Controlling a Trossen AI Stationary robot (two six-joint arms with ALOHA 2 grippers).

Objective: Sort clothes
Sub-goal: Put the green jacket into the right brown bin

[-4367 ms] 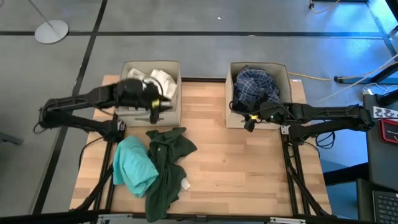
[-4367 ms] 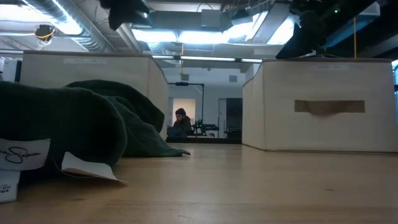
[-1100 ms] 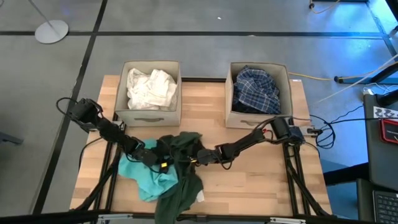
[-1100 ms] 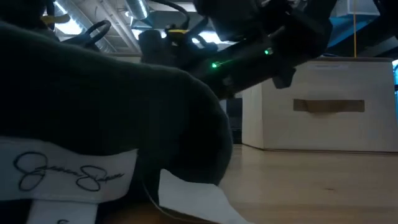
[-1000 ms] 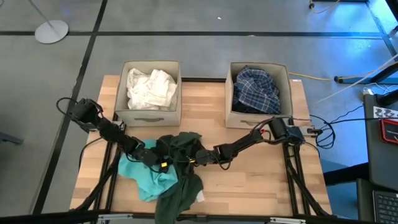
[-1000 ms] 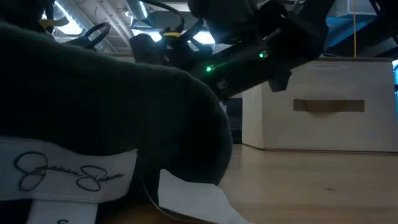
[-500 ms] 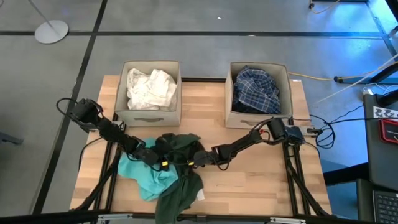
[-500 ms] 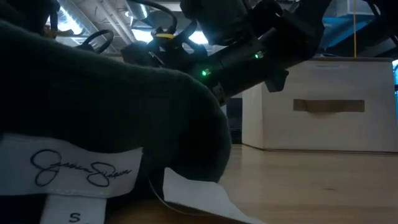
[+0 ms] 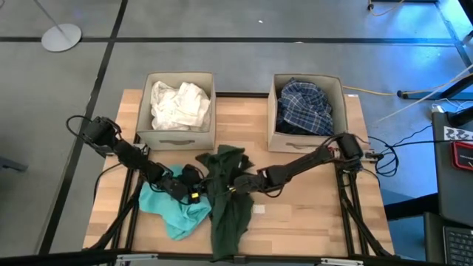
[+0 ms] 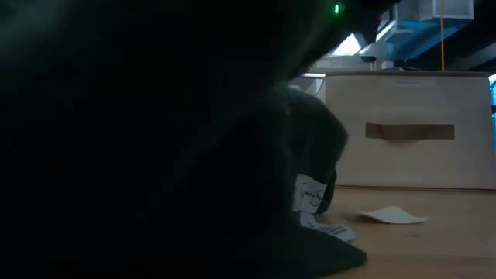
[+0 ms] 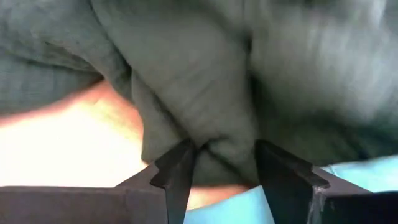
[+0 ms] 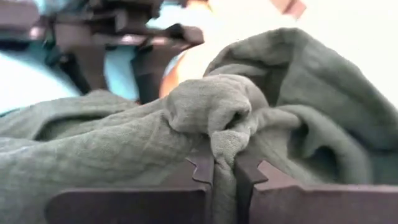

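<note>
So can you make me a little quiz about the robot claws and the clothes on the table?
1. True or false: the right claw is shut on the dark green garment.
2. Which box holds the blue plaid shirt? A) left box B) right box
3. Fill in: the teal garment lies on the ____ , beside the left claw.

Key: 1 true; 2 B; 3 table.

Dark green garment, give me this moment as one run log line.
dark green garment: table centre, partly lifted | right claw: shut on it | left claw: open, fabric between fingers | teal garment: table
</note>
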